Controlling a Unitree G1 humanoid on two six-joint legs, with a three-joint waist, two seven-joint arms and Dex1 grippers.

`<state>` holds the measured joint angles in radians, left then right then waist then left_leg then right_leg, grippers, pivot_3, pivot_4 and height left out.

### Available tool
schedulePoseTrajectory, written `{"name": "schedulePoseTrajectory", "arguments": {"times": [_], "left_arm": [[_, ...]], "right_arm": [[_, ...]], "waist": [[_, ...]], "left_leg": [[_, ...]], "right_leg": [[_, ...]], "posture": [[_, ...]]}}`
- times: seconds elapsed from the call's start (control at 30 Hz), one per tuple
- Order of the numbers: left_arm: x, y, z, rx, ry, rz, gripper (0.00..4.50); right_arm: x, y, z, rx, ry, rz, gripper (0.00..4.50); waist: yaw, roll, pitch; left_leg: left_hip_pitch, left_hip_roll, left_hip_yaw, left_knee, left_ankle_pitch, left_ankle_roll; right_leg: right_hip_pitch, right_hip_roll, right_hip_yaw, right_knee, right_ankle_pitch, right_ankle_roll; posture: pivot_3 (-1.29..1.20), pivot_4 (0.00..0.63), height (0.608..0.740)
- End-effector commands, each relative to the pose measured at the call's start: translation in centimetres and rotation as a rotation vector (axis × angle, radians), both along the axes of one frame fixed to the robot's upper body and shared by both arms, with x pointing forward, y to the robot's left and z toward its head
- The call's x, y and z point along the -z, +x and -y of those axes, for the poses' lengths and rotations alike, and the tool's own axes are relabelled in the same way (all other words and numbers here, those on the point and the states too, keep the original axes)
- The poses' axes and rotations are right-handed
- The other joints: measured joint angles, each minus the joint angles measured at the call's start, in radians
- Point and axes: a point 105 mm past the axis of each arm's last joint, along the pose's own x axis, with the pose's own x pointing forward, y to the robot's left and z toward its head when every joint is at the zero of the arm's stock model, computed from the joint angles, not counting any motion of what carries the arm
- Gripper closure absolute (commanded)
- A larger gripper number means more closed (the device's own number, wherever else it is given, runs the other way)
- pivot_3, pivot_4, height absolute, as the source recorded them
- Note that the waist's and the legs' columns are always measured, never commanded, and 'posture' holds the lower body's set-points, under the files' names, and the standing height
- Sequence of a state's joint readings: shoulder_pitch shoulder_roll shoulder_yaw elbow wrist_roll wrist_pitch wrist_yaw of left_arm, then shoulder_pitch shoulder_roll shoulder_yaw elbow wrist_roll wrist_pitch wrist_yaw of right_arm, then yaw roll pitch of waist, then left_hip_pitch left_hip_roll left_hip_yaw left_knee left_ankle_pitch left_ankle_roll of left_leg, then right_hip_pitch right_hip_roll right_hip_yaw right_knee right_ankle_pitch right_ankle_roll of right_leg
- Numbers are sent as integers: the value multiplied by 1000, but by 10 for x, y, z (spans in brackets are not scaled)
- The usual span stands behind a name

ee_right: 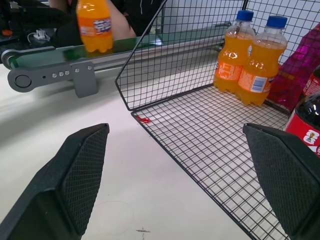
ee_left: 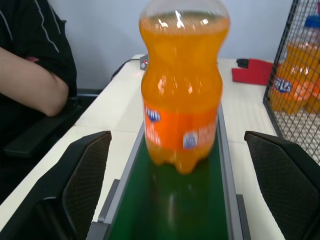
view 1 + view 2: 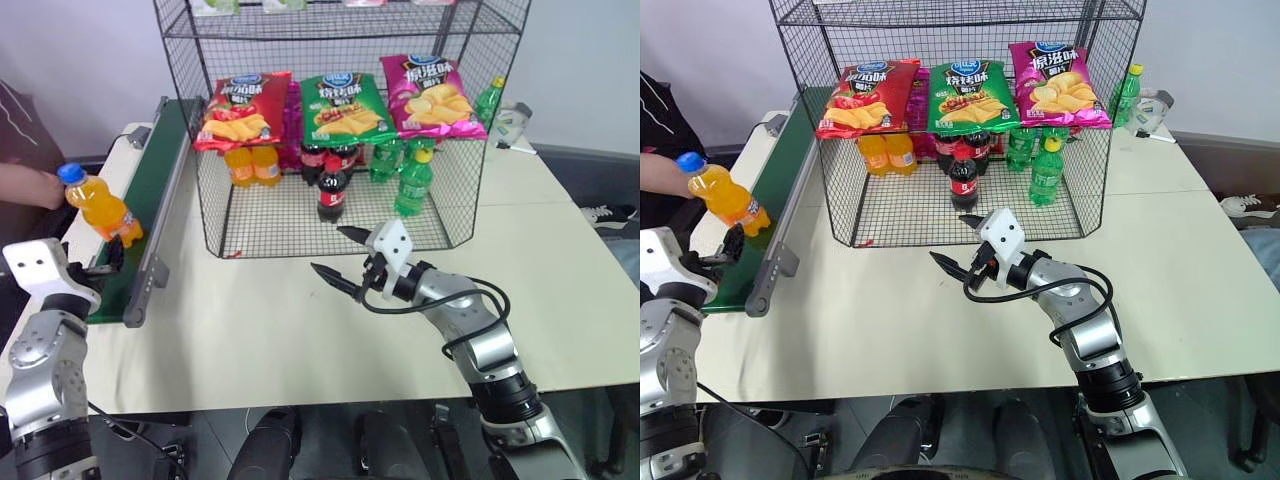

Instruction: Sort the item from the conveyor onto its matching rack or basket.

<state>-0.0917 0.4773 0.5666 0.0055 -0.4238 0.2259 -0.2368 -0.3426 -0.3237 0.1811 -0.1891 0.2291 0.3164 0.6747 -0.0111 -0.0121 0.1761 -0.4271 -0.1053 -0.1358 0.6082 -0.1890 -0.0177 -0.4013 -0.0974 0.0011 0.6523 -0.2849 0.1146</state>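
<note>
The item, an orange soda bottle point(image 3: 100, 208) with a blue cap, stands on the dark green conveyor point(image 3: 152, 190) near its front end. My left gripper point(image 3: 112, 256) is open just in front of it at belt level. In the left wrist view the bottle point(image 2: 182, 100) stands a little beyond the two spread fingers point(image 2: 87, 175), untouched. My right gripper point(image 3: 328, 250) hovers open over the table before the black wire rack point(image 3: 270, 228), holding nothing. In the right wrist view the bottle point(image 1: 95, 25) shows far off on the belt.
A person's arm point(image 3: 25, 185) rests left of the conveyor, the elbow close to the bottle's cap. Red point(image 3: 240, 110), green point(image 3: 345, 105) and pink point(image 3: 435, 95) chip bags hang on the rack's front. Inside stand orange bottles point(image 1: 247, 60), cola bottles point(image 3: 332, 188) and green bottles point(image 3: 412, 185).
</note>
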Motion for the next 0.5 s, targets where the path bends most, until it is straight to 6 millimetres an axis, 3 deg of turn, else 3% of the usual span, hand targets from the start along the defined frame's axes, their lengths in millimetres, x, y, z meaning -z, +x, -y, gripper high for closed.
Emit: {"name": "schedulePoseTrajectory", "arguments": {"times": [0.03,0.5], "left_arm": [[-22,-4,-3,-4,33,72,34],[-33,-5,-1,10,29,119,34]], "right_arm": [[-11,-3,-5,-23,21,40,0],[-10,-5,-9,-34,26,35,0]], "waist": [[0,0,0],[0,0,0]], "left_leg": [[0,0,0,0,0,0],[0,0,0,0,0,0]], "right_leg": [[0,0,0,0,0,0],[0,0,0,0,0,0]], "posture": [[0,150,740],[0,150,740]]}}
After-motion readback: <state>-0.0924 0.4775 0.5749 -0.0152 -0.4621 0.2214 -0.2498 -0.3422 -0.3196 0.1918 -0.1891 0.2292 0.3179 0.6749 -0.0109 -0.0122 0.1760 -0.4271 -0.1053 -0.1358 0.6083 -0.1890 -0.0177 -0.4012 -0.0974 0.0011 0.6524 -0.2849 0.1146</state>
